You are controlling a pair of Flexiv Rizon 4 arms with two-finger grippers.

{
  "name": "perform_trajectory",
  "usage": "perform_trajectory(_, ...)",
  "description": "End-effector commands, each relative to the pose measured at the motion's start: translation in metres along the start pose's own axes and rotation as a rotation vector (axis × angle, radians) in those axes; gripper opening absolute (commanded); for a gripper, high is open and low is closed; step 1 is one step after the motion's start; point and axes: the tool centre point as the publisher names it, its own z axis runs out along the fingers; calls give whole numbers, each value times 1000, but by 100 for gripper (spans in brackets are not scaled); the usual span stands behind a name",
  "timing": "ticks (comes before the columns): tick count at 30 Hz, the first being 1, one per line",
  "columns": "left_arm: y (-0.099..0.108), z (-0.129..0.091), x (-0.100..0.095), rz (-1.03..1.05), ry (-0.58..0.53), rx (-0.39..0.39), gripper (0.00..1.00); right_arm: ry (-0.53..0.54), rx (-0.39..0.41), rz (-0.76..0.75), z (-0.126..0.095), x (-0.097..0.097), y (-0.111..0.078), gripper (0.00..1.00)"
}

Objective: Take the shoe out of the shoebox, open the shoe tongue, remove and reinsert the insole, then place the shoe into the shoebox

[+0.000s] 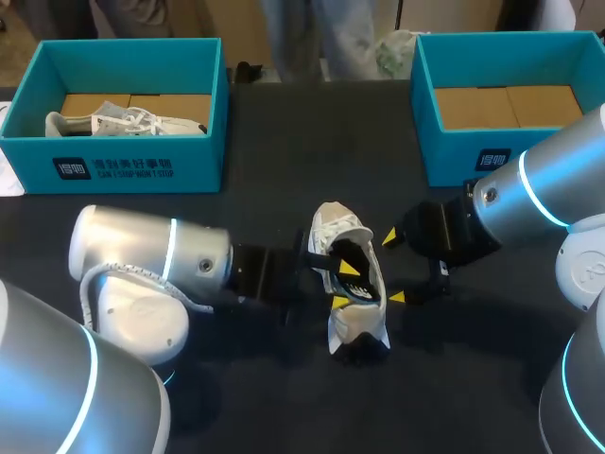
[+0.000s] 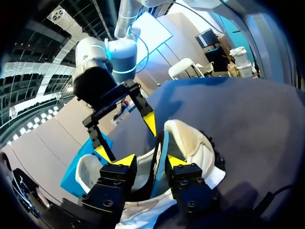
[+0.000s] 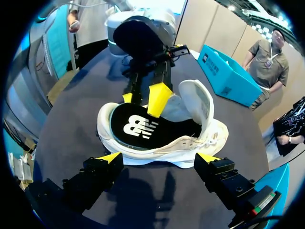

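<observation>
A white shoe (image 1: 345, 284) lies on the dark table between my arms, toe towards the back edge, its tongue (image 3: 198, 98) folded up and back. A black insole (image 3: 136, 126) with a white logo sits in the shoe's opening. My left gripper (image 1: 344, 286) is over that opening, open, with the insole's blue edge (image 2: 157, 157) between its spread fingers (image 2: 125, 160). To the shoe's right my right gripper (image 1: 394, 268) stands wide open beside its outer side (image 3: 162, 150), holding nothing. From the right wrist, my left gripper (image 3: 142, 98) shows above the insole.
A teal shoebox (image 1: 113, 170) at the back left holds another white shoe (image 1: 123, 123). A second teal shoebox (image 1: 473, 161) at the back right shows only its cardboard floor. Dark table (image 1: 284, 113) runs between the boxes.
</observation>
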Motion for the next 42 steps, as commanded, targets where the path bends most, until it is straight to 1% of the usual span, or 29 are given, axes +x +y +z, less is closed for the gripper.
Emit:
perform_trajectory(1,-7,-6,4,9,-12,9,40,-2,2,0,0,1,0,100)
perform_trajectory(5,-10,0,4,10,-3,20,38,-2,2,0,0,1,0,100)
perform_trajectory(7,-9,3,6,6,7,20,30,-2,2,0,0,1,0,100)
perform_trajectory(8,-9,5,7,2,10,21,24,-2,2,0,0,1,0,100)
perform_trajectory(9,-8,5,8,0,11,22,4,-2,2,0,0,1,0,100)
perform_trajectory(10,-8,7,9,-2,15,23,0,-2,2,0,0,1,0,100)
perform_trajectory(15,-2,9,10,-5,27,18,0,-2,2,0,0,1,0,100)
perform_trajectory(23,10,4,17,-21,50,-10,0,-2,2,0,0,1,0,100)
perform_trajectory(27,10,4,16,-25,51,-15,0,-2,2,0,0,1,0,100)
perform_trajectory(28,7,3,14,-19,45,-11,17,-2,2,0,0,1,0,100)
perform_trajectory(29,4,2,12,-15,40,-4,36,-2,2,0,0,1,0,100)
perform_trajectory(33,-8,-2,5,8,35,9,41,-2,2,0,0,1,0,100)
perform_trajectory(34,-11,-3,3,13,37,12,40,-2,2,0,0,1,0,100)
perform_trajectory(37,-18,-9,-1,26,39,16,42,-2,2,0,0,1,0,100)
perform_trajectory(40,-22,-16,-4,38,48,13,49,-2,2,0,0,1,0,100)
perform_trajectory(42,-25,-22,-8,38,49,12,50,-2,2,0,0,1,0,100)
